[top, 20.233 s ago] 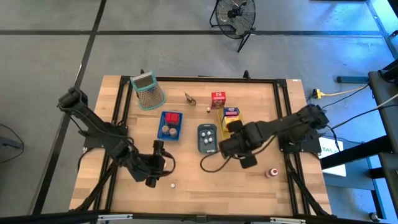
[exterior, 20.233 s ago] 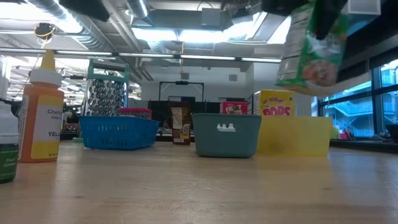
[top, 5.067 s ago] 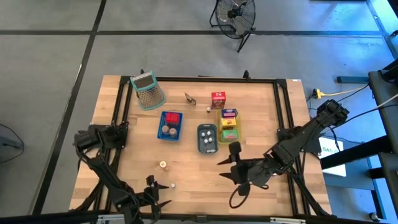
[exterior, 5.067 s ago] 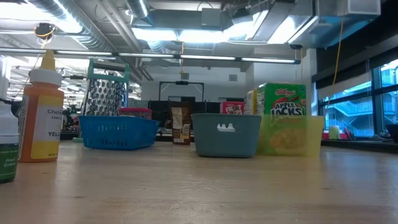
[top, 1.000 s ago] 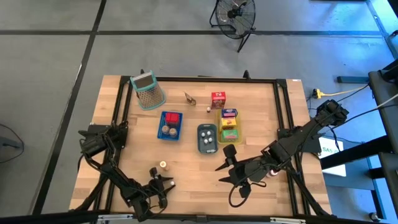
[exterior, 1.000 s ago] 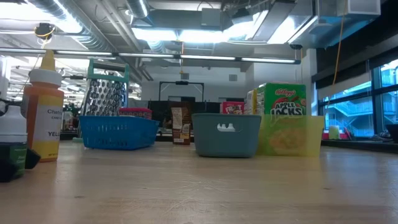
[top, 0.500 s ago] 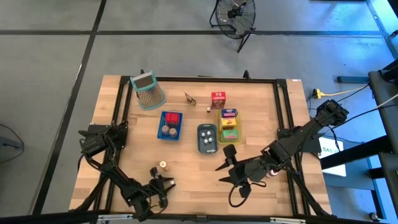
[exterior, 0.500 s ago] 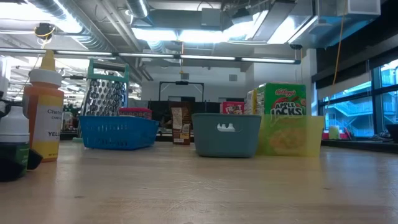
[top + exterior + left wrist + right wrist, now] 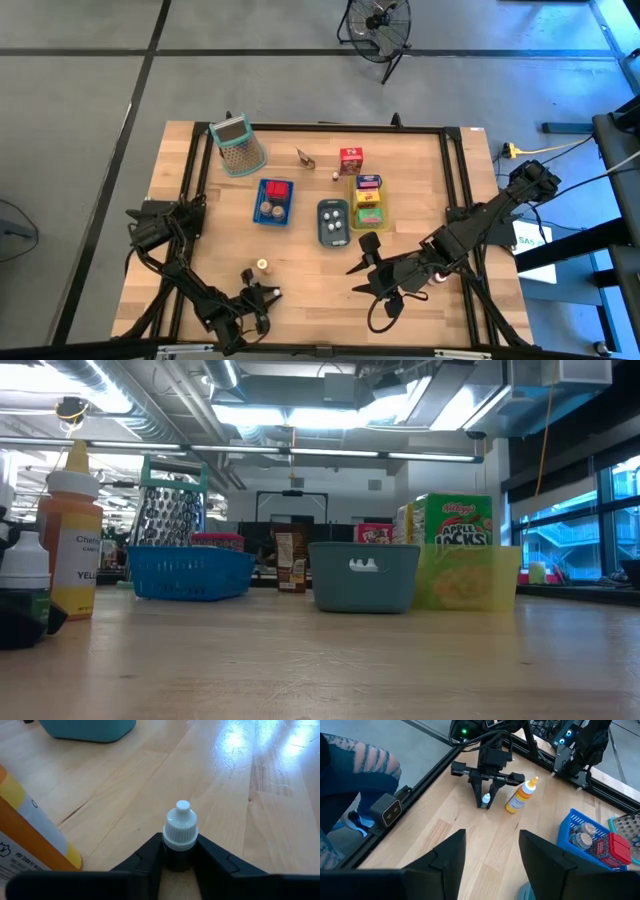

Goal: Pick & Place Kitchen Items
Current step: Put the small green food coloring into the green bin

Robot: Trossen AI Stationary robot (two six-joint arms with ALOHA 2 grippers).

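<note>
Pale wood lies bare across the near half of the table [image 9: 320, 300], with clear room between the two arms; the trays and cartons cluster toward the far middle. At the near left edge, the left gripper [image 9: 177, 851] sits low on the wood, its two dark fingers [image 9: 150, 852] pressed against either side of a small dark bottle with a white ribbed cap [image 9: 180, 827], clenched on it just below the cap. That bottle stands upright, just beside the tall orange squeeze bottle [image 9: 72, 530], which rises to one side of the grip without touching the fingers. A second ago the fingers stood a little wider around the same bottle; now they have drawn in against it. Near the table's middle front, the right gripper [image 9: 490, 847] hangs above bare wood with its fingers parted, holding nothing, unchanged from a second ago.
</note>
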